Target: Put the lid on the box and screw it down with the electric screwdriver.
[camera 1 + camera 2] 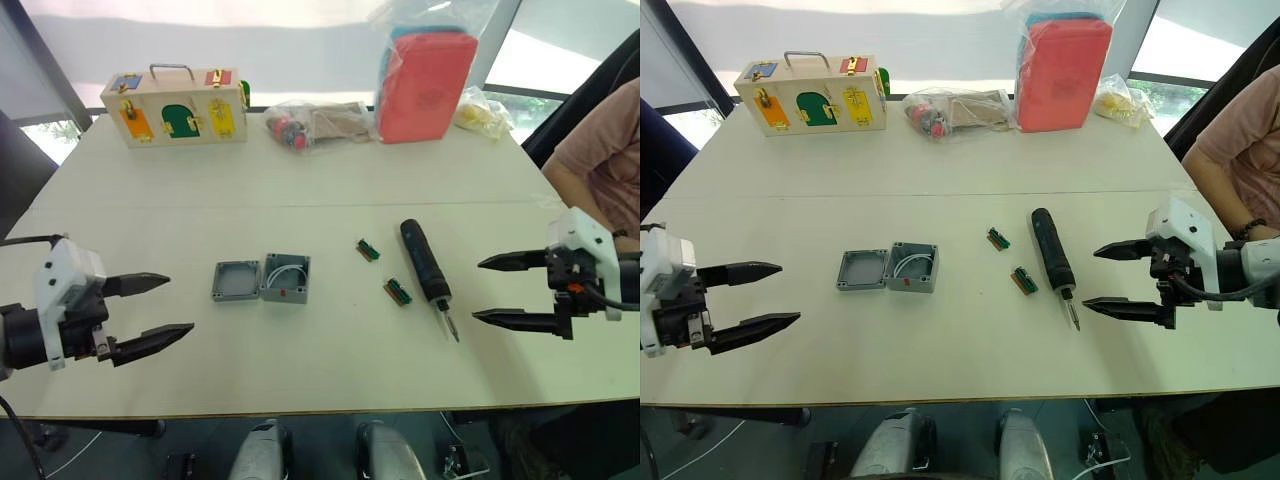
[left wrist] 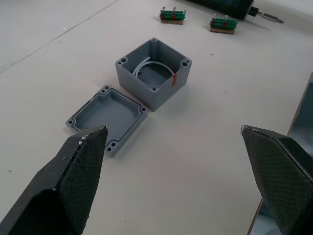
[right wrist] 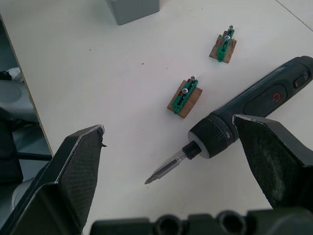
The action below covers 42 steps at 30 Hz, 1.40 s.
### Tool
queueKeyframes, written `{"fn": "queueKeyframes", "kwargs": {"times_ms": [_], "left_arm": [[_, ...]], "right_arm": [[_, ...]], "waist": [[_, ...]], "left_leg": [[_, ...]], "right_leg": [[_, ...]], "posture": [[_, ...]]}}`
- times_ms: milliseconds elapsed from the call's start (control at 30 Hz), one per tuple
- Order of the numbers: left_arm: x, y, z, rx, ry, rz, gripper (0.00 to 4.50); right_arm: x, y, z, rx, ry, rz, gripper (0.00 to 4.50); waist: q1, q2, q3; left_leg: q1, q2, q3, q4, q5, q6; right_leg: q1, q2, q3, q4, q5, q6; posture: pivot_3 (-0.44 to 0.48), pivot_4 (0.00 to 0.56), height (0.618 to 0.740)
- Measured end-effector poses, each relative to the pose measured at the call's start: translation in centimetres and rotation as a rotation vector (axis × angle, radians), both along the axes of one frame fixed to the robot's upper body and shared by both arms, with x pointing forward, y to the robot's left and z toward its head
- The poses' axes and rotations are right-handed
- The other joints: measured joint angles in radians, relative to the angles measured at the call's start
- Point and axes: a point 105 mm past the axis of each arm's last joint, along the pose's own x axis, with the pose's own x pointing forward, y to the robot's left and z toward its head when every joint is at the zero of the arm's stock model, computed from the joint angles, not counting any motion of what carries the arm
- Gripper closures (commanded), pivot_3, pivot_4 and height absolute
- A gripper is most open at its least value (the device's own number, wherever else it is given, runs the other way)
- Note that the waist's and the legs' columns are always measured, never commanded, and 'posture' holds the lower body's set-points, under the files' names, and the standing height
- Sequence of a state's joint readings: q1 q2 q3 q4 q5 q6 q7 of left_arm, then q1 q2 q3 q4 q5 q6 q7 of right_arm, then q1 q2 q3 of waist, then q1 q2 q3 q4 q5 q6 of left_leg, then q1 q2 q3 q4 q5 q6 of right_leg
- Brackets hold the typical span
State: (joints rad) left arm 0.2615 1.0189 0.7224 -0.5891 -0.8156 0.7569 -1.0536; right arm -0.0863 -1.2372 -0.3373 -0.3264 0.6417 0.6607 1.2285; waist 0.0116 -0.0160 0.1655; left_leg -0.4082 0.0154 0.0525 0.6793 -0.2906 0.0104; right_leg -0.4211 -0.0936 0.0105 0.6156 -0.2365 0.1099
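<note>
The grey lid point(image 1: 236, 281) lies hollow side up on the table, touching the left side of the grey box point(image 1: 286, 278). White wires and a small red mark show in the open box point(image 2: 153, 72). To their right lies the black electric screwdriver point(image 1: 426, 265), its metal bit point(image 3: 169, 169) pointing toward the table's near edge. My left gripper point(image 1: 146, 314) hovers open at the left, apart from the lid point(image 2: 106, 116). At the right, just beyond the screwdriver point(image 3: 254, 105), my right gripper point(image 1: 496, 290) is open and empty.
Two small green terminal blocks point(image 1: 368, 250) point(image 1: 398, 292) lie beside the screwdriver. Along the far edge stand a wooden box with coloured doors point(image 1: 176, 107), a clear bag of items point(image 1: 312, 122), a red case in plastic point(image 1: 425, 80) and a yellow bag point(image 1: 478, 112). A person's arm point(image 1: 600, 160) sits at the right.
</note>
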Motion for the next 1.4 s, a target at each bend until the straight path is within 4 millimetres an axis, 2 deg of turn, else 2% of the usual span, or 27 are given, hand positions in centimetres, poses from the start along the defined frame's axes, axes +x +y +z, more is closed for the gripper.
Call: {"fn": "queueKeyframes", "kwargs": {"times_ms": [200,267,367,433,600,767,967,1133,1267,1400], "left_arm": [[1.0,-2.1,0.4,-0.006,-0.058,-0.099,0.04],[1.4,-3.4,0.3,-0.002,-0.083,-0.163,0.04],[2.1,-6.4,-0.4,0.01,-0.133,-0.319,0.04],[2.7,-7.5,-0.9,0.032,-0.164,-0.38,0.04],[5.3,-8.7,-3.1,0.134,-0.194,-0.467,0.04],[8.6,-9.4,-5.3,0.215,-0.199,-0.531,0.04],[10.4,-9.8,-6.7,0.234,-0.161,-0.587,0.04],[10.4,-10.8,-8.7,0.239,-0.114,-0.657,0.04],[11.2,-11.0,-8.7,0.255,-0.128,-0.654,1.11],[12.0,-11.3,-8.9,0.257,-0.144,-0.651,2.76]], "right_arm": [[-0.1,0.6,0.0,0.007,-0.012,-0.004,0.0],[0.0,0.9,0.0,0.019,-0.025,-0.013,0.0],[-0.1,2.5,0.2,0.064,-0.055,0.007,0.0],[0.0,3.6,0.2,0.078,-0.064,0.013,0.0],[-0.6,6.4,-0.6,0.124,-0.036,0.049,0.0],[0.1,8.3,-1.1,0.165,-0.074,0.052,0.0],[0.5,8.3,-1.5,0.149,-0.095,0.026,0.0],[0.3,8.3,-2.2,0.153,-0.084,0.015,0.0],[0.3,8.4,-2.2,0.161,-0.091,0.007,0.0],[0.3,8.6,-2.2,0.16,-0.1,0.002,0.0]], "waist": [[0.001,0.0,0.0],[0.002,0.0,0.0],[0.001,0.0,0.0],[0.001,0.0,0.0],[0.002,0.0,0.0],[0.003,0.0,0.0],[0.001,0.0,0.0],[0.001,0.0,0.0],[0.002,0.0,0.0],[0.002,0.0,0.0]], "left_leg": [[0.0,0.0,0.0,0.0,0.0,0.0],[0.0,-0.001,0.0,0.0,0.0,0.0],[0.0,-0.001,0.0,0.0,0.0,0.0],[0.0,-0.002,0.0,0.001,0.0,0.0],[0.0,-0.002,0.0,0.001,0.0,0.0],[-0.001,-0.003,0.0,0.003,0.0,0.0],[-0.002,-0.003,0.0,0.003,-0.002,0.003],[-0.002,-0.002,-0.001,0.003,-0.002,0.003],[-0.002,-0.002,-0.002,0.004,-0.002,0.003],[-0.002,-0.002,-0.002,0.004,-0.002,0.003]], "right_leg": [[0.001,0.0,0.0,0.0,0.0,0.0],[0.001,0.0,0.0,0.0,0.0,0.0],[0.001,0.0,0.0,0.001,0.0,0.0],[0.001,0.0,0.0,0.001,0.0,0.0],[0.001,0.001,0.0,0.001,0.002,0.004],[0.001,0.001,-0.001,0.001,0.002,0.003],[0.001,0.001,-0.001,0.001,0.003,0.005],[0.001,0.001,-0.001,0.002,0.003,0.005],[0.001,0.001,-0.001,0.002,0.003,0.005],[0.001,0.001,-0.001,0.002,0.003,0.005]], "posture": [[0.0,0.15,0.73],[0.0,0.15,0.73],[0.0,0.15,0.73],[0.0,0.15,0.73],[0.0,0.15,0.73],[0.0,0.15,0.73],[0.0,0.15,0.73],[0.0,0.15,0.73],[0.0,0.15,0.73],[0.0,0.15,0.73]]}}
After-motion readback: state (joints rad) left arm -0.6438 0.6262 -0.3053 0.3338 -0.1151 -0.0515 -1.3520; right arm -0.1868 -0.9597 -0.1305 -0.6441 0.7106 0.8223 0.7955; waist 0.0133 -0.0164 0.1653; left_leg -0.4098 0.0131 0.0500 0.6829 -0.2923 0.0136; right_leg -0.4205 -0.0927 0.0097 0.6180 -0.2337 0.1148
